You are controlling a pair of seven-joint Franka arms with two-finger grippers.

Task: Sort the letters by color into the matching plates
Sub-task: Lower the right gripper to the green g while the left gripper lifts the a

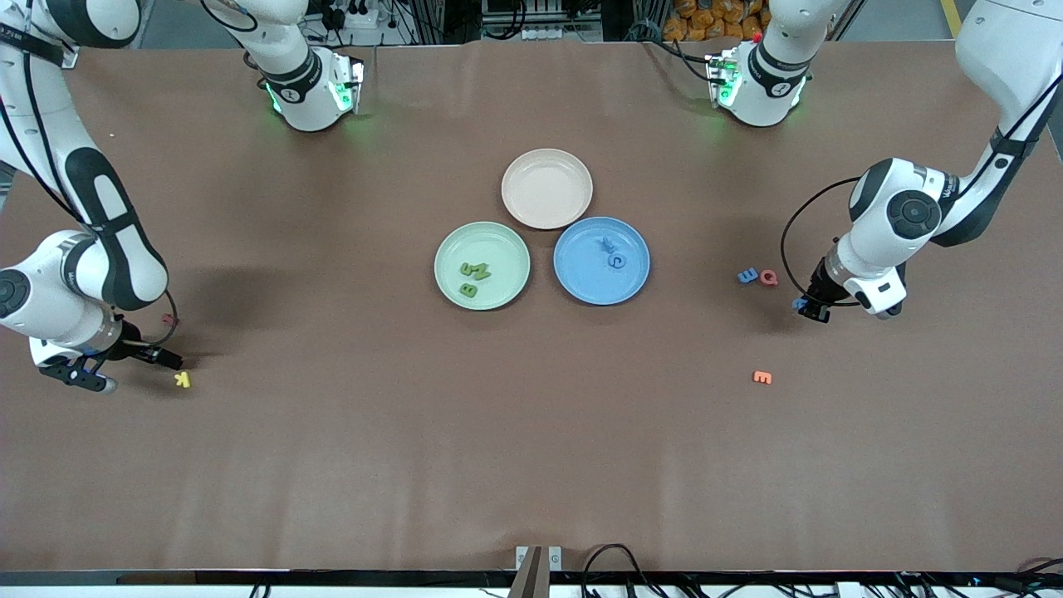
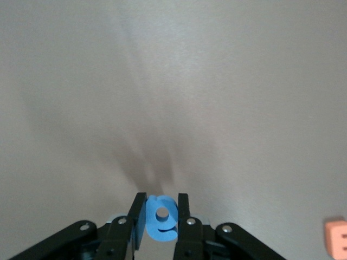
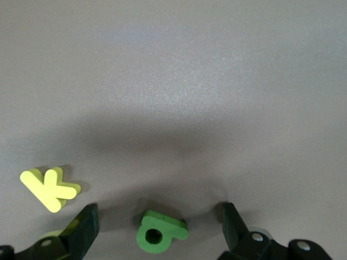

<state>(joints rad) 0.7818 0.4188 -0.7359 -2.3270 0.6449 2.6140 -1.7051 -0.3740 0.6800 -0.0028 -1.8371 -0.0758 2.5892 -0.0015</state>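
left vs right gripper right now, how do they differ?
Left gripper is shut on a blue letter; right gripper is open, holding nothing, a green letter lying between its fingers. Left works at the left arm's end of the table, right near the yellow K. Both sit low.

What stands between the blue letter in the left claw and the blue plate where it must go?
Two loose letters lie on that path: a blue letter and a red letter, side by side on the table between the left claw with its held blue letter and the blue plate. Carried above them, nothing else blocks.
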